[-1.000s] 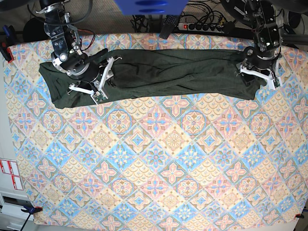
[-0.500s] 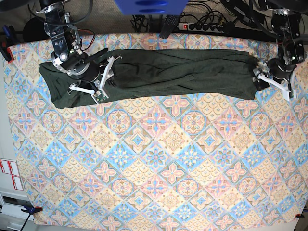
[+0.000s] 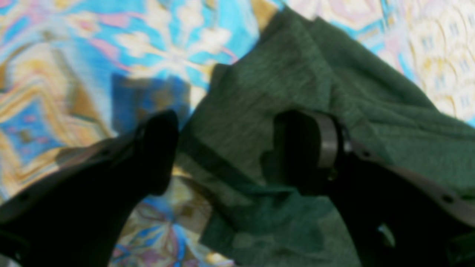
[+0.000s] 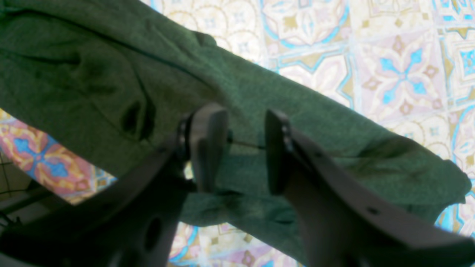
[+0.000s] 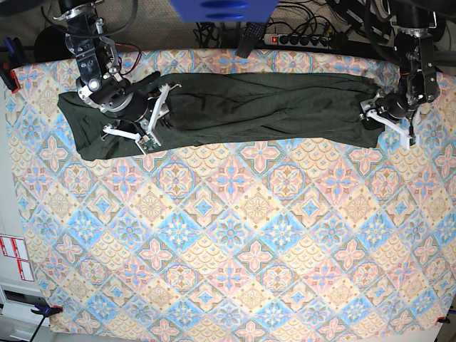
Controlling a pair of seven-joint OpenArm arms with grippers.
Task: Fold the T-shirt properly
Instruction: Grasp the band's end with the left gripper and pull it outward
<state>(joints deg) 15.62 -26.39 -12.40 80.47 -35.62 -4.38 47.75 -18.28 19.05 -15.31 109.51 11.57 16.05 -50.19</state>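
The T-shirt (image 5: 271, 107), dark olive green, lies stretched in a long rumpled band across the far side of the patterned tablecloth (image 5: 235, 235). My left gripper (image 5: 381, 112) hovers at the band's right end in the base view. In the left wrist view the left gripper (image 3: 228, 129) stands partly open, with the T-shirt (image 3: 259, 85) edge lying under the gap. My right gripper (image 5: 158, 117) sits over the left part of the band. In the right wrist view the right gripper (image 4: 241, 122) is open, and the T-shirt (image 4: 92, 74) shows beyond its spread fingers.
A power strip (image 5: 299, 39) and cables lie behind the table's far edge, beside a blue object (image 5: 221, 11). A red clamp (image 5: 7, 75) grips the left edge. Red-and-white labels (image 5: 14, 256) sit off the table at the left.
My left arm swung out to the right of the shirt's end, then came back a little toward it, jaws widening. The right arm and the shirt have stayed put.
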